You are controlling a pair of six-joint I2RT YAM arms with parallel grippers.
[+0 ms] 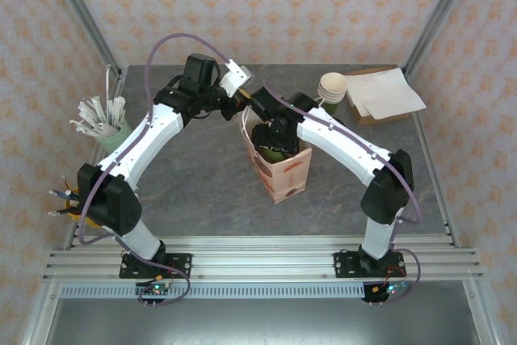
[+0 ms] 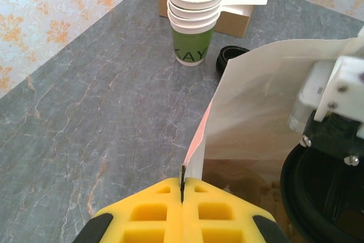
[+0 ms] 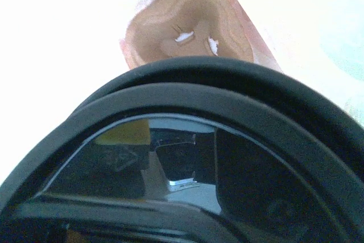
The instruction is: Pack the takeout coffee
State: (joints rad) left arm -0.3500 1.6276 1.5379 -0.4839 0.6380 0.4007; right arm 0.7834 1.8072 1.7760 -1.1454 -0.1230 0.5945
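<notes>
The takeout coffee [image 1: 272,152], a dark-green cup under a black lid [image 3: 199,101], hangs in the mouth of an upright pink-and-cream paper bag [image 1: 283,175]. My right gripper [image 1: 271,136] reaches down into the bag from above and grips the cup, its fingers hidden by the lid in the right wrist view. The bag's brown bottom [image 3: 187,32] shows beyond the lid. My left gripper [image 2: 183,183] is shut on the bag's back-left rim [image 2: 196,146], holding it. In the left wrist view the black lid [image 2: 307,197] sits inside the bag at the right.
A stack of lidless green cups [image 2: 193,21] stands behind the bag, a spare black lid [image 2: 230,55] beside it. A cardboard box with white sheets [image 1: 384,94] lies back right. A pale cup of white sticks [image 1: 109,127] and a pen holder [image 1: 69,199] stand at the left.
</notes>
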